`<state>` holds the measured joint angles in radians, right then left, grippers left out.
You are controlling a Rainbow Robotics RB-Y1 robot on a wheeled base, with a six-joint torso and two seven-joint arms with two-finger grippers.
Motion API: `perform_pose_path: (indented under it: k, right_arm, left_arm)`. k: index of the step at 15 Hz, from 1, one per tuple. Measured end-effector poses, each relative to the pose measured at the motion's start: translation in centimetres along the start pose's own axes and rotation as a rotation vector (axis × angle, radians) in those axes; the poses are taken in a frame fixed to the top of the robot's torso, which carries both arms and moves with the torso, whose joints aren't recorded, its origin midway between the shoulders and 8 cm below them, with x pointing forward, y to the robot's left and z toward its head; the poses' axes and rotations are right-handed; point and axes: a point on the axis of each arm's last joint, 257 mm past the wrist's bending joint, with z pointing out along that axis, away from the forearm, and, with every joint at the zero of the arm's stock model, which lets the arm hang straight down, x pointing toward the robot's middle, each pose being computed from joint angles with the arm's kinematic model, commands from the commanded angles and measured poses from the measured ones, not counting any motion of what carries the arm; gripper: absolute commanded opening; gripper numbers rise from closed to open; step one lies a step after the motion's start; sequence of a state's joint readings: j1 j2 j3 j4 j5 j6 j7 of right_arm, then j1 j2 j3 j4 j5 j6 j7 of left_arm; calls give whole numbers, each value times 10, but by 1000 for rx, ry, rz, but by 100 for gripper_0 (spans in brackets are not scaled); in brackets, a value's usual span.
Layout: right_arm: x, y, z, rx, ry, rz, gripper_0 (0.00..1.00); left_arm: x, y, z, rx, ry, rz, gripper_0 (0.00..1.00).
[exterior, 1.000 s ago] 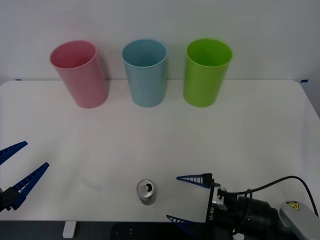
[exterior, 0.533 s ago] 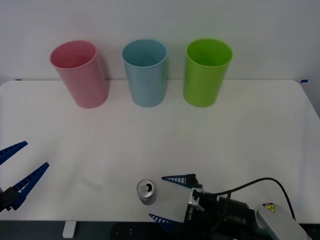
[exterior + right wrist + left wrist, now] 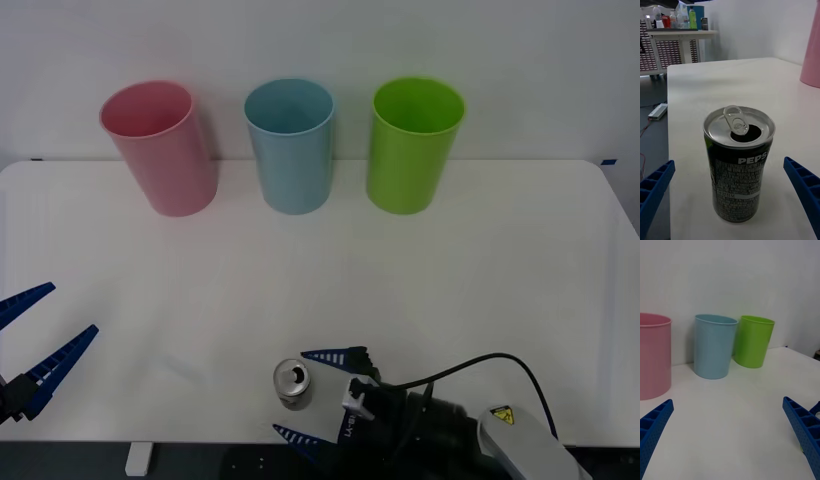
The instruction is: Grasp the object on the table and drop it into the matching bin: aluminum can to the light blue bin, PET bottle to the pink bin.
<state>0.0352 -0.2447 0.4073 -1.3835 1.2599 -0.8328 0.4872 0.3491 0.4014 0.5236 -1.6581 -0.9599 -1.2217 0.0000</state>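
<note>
We see can [image 3: 293, 384] upright, long axis vertical, near counter [image 3: 480, 270] front edge. Right gripper [image 3: 312, 395] at can's 3 o'clock, fingers [image 3: 804, 185] spread wide, flanking it, not touching. Left gripper [image 3: 35, 340] parked far at 9 o'clock, fingers released. Label reads "PEPSI". Light blue bin [image 3: 290, 145] at 12 o'clock.

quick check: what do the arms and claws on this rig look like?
Both claws have two blue ribbed, tapering fingers: the left claw at the table's near left edge, the right claw by the aluminum can. The right wrist is black with white lettering, a black cable looping over it, and a grey link with a yellow warning sticker.
</note>
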Motion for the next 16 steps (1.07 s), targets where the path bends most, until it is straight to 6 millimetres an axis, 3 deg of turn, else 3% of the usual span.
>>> perform_pose_path:
  k: [6,10,11,12,13,16]
  right_arm:
    - [4,-1,25,18,11,11,100]
    - [5,-3,27,22,13,10,100]
    - [5,-3,26,22,13,10,80]
    - [4,-3,27,21,12,10,19]
    - [4,-2,27,20,12,12,0]
    - [4,-3,27,20,10,15,0]
  left_arm:
    - [0,0,0,0,0,0,100]
    - [0,0,0,0,0,0,100]
    - [0,0,0,0,0,0,100]
    - [0,0,0,0,0,0,100]
    - [0,0,0,0,0,0,100]
    - [0,0,0,0,0,0,100]
